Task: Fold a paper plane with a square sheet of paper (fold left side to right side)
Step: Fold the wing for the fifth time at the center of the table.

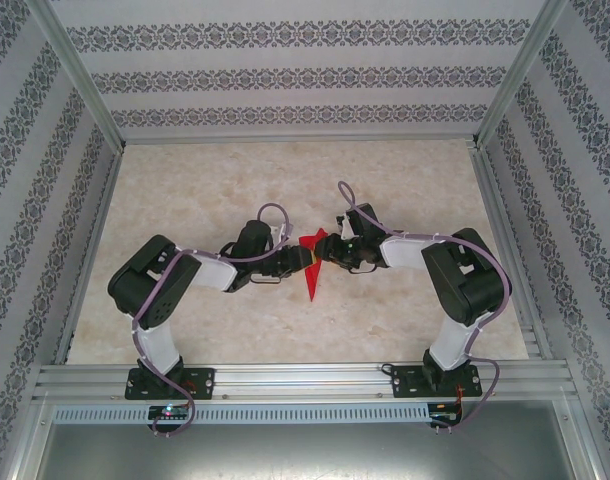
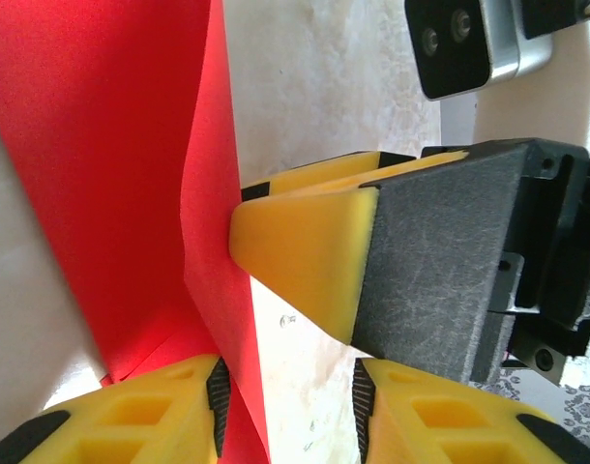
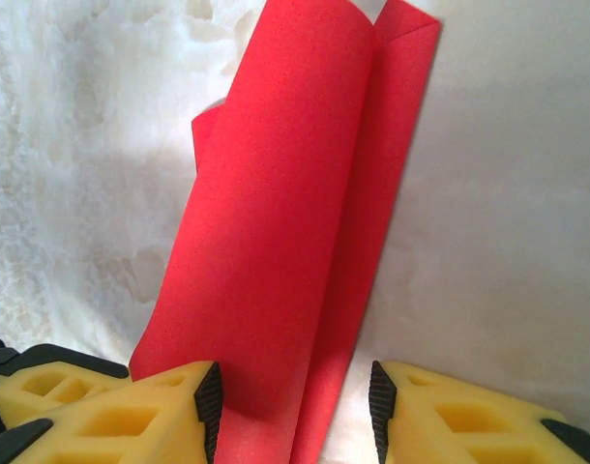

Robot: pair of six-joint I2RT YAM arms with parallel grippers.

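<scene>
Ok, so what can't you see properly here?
Top view: the paper is tiny, its folds unreadable; the left pincer and right pincer cover its middle.
Left wrist view: the picture's edges cut the paper off; the right pincer blocks the table behind it.
Right wrist view: both paper ends run off, top and bottom.

Top camera overhead; wrist cameras close, sharing red paper (image 2: 102,145).

The left gripper (image 1: 293,262) and right gripper (image 1: 327,252) hide much of the red paper (image 1: 311,280), which both wrist views crop.
</scene>
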